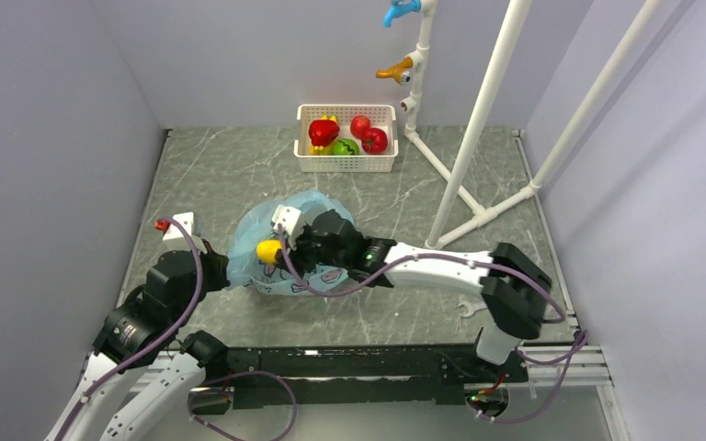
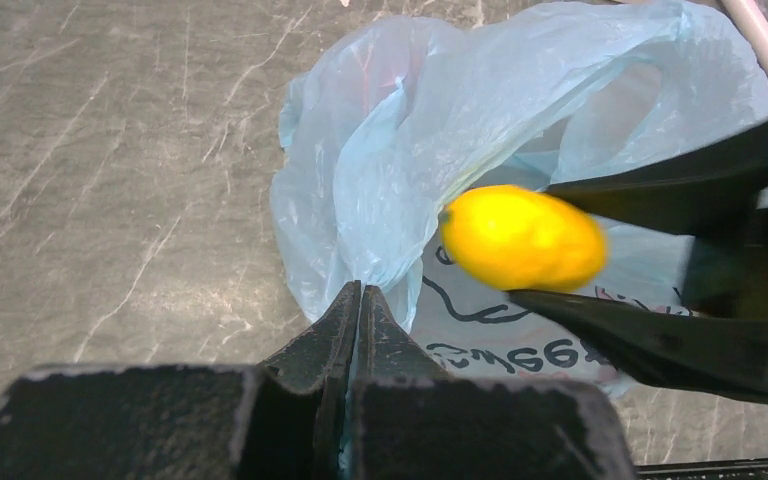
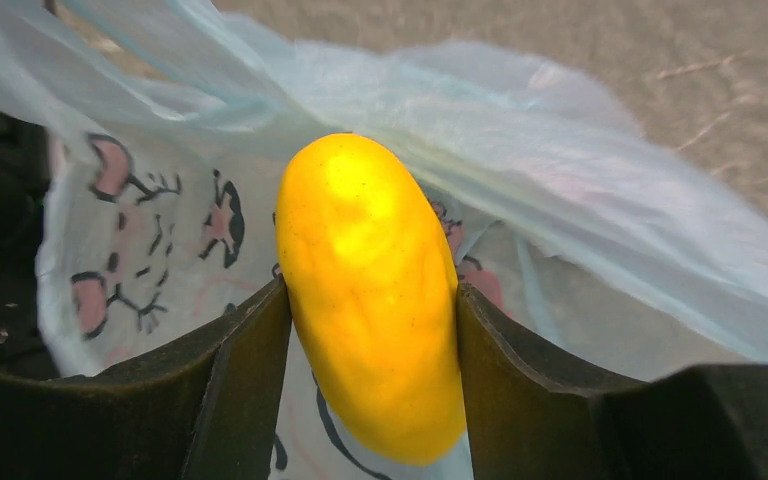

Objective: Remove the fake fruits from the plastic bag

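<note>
Left claw (image 2: 360, 300): jaws pressed together, pinching an edge of the plastic bag (image 2: 480, 90), which lies on the tabletop (image 2: 110, 150). Right claw (image 3: 370, 320): jaws partly spread, clamping the yellow oval fruit (image 3: 365, 230) crosswise between them, over the bag.

Thin crinkly plastic bag (image 2: 480, 90); smooth glossy yellow fruit (image 3: 370, 290); matt stone-look table (image 2: 110, 150)

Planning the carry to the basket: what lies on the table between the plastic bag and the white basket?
Nothing: in the top view the stretch of table between the plastic bag and the white basket is bare.
</note>
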### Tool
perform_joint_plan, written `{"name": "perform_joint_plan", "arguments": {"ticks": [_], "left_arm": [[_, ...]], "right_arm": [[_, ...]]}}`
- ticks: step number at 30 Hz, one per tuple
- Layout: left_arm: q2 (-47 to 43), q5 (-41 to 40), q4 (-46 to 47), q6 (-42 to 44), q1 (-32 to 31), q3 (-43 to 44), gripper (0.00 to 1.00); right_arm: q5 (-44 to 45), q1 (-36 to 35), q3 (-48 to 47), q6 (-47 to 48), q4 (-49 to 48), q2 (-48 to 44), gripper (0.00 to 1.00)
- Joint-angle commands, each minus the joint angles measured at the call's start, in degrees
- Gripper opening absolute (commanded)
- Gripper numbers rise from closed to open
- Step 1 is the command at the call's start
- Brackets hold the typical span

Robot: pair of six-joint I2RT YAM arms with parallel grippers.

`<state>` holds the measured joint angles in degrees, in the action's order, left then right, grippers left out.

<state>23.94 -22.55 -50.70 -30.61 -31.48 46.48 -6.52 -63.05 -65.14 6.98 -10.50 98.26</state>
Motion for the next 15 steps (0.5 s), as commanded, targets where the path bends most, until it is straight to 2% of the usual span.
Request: {"name": "perform_joint_plan", "arguments": {"ticks": [1,7,15], "left_arm": [[-0.93,-1.83,0.96,0.31,-0.15,-0.41,0.00],[-1.43,-1.49,1.69,0.59,-0.14,-0.86,0.00],[-0.66,-1.51,1.27,0.21,-0.16,-0.62,0.00]], "right_arm": [[0.24,0.53,3.08,-1.14,-5.76,-10.23,0.06],[4.84,1.01,5.04,-3.80,-7.22,-14.52,0.00],[6.38,3.98,0.90,-9.07,-8.27,-16.23,0.00]]}}
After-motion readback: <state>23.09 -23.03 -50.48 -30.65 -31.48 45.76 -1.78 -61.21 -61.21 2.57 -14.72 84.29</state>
